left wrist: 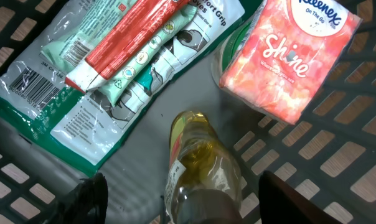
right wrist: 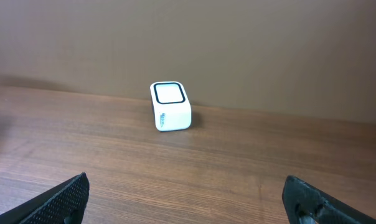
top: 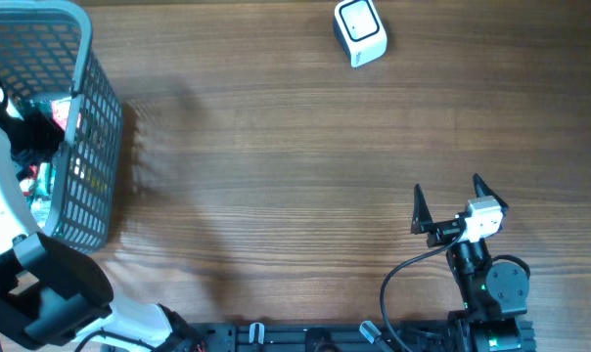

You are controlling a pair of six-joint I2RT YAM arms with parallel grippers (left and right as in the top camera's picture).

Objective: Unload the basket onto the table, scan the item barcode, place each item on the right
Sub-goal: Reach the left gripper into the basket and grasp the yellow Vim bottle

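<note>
The yellow bottle (left wrist: 203, 168) lies in the basket (top: 95, 127) at the bench's (top: 276, 147) left, between the left gripper's (left wrist: 188, 194) spread jaws, not yet gripped. Picking is in hand; next it needs clamping, lifting and carrying to the far scanner (top: 360, 31). The right gripper (top: 448, 190) hangs released, empty.

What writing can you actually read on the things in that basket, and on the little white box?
"Kleenex": tissue pack
"On The Go": same pack, under the brand
"Shine": same pack, large white script
"...ort Grip": green-and-white packet, start hidden
Too small or blurred: the packet's barcode digits and fine print, the bottle label.
White box: no readable text.
</note>
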